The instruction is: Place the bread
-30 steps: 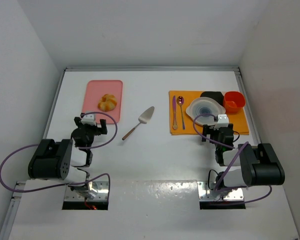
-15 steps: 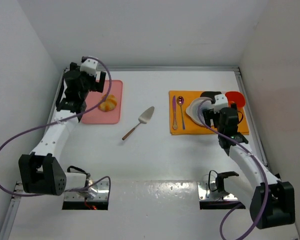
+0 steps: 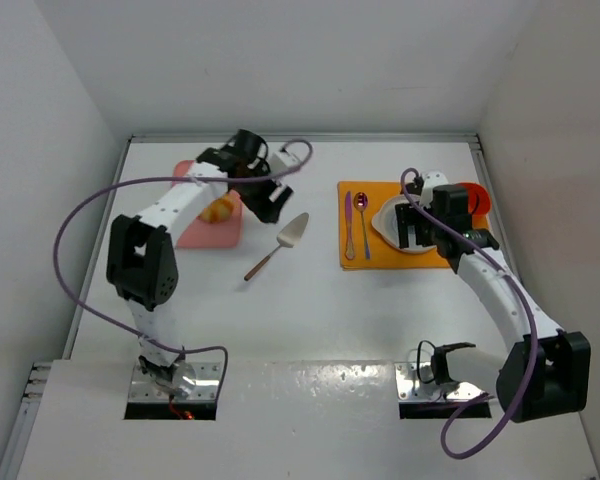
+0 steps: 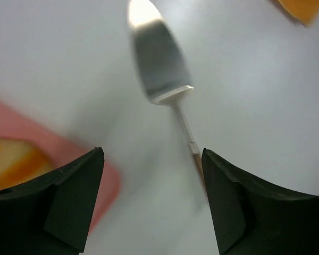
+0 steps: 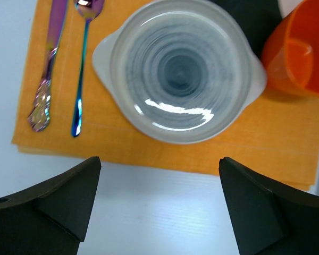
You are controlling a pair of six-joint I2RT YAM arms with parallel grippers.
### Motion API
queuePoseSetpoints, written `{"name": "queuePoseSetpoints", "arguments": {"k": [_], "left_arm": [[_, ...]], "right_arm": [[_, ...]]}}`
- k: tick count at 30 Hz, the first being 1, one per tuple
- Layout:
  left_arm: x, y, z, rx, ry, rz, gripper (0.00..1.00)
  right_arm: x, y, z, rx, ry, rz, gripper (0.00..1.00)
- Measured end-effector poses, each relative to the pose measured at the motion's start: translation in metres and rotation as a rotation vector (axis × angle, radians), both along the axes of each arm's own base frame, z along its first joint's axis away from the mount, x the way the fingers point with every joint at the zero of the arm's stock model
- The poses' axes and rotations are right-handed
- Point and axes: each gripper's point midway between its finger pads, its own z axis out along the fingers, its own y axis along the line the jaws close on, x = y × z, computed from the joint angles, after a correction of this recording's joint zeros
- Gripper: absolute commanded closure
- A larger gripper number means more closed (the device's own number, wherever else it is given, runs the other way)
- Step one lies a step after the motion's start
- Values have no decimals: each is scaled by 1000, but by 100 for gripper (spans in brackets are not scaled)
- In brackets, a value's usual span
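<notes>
Left gripper (image 4: 151,156), open and empty, has swung just right of the ungrasped bread (image 4: 10,159); right gripper (image 5: 159,164), open and empty, now hovers above the white bowl (image 5: 103,56).

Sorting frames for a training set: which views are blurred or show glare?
Left wrist view: motion-blurred, the cake server and bread smeared. Right wrist view: slightly soft, with a bright glare streak inside the bowl. Top view: sharp except for the motion-blurred left arm and gripper, evenly lit, with a sheen on the table at its near edge.
</notes>
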Motion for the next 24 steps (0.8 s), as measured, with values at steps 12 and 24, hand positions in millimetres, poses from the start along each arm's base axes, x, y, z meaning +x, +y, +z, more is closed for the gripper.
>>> {"name": "queuePoseSetpoints", "arguments": {"k": [12, 24], "left_arm": [[-80, -19, -113, 210, 335, -99, 25], [-103, -2, -149, 253, 401, -43, 68]], "right_arm": [[-52, 31, -30, 64, 123, 43, 6], [-83, 24, -37, 77, 113, 8, 6]]}}
